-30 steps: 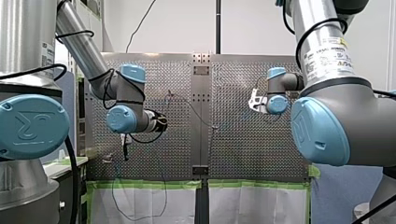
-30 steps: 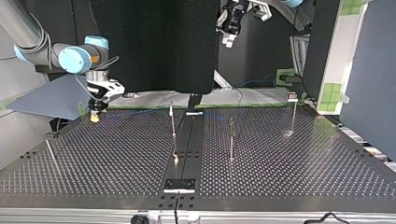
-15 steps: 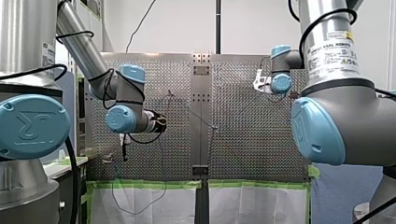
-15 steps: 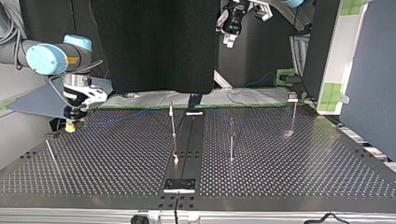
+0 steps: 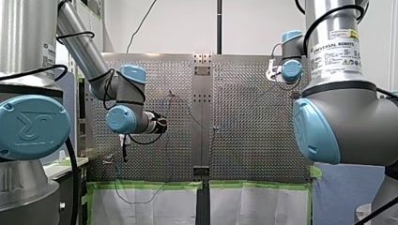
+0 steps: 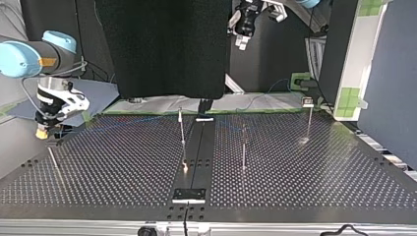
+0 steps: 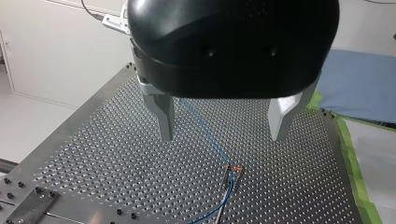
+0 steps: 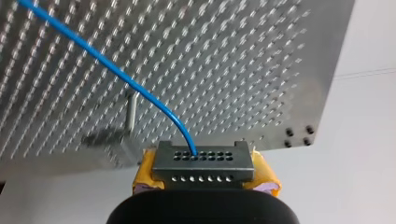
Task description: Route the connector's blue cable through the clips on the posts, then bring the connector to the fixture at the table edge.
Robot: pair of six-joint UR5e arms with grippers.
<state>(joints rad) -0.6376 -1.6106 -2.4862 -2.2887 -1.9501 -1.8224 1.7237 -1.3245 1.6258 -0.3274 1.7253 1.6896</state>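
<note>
Now we judge the connector (image 8: 203,163) is on its way to the table (image 6: 123,187) edge.
At the top view's far left, our right gripper (image 6: 43,132) hangs by the table's edge, yellow pads (image 8: 144,173) clamped on the connector, cable (image 8: 116,74) trailing back. Mid-frame stand the posts (image 6: 182,129); the left wrist view shows the cable in one clip (image 7: 232,169). Upper right of centre, our left gripper (image 6: 241,42) hangs spread wide, holding nothing. Next: line the connector up with the fixture, which we cannot pick out, without tugging the cable off the clips.
</note>
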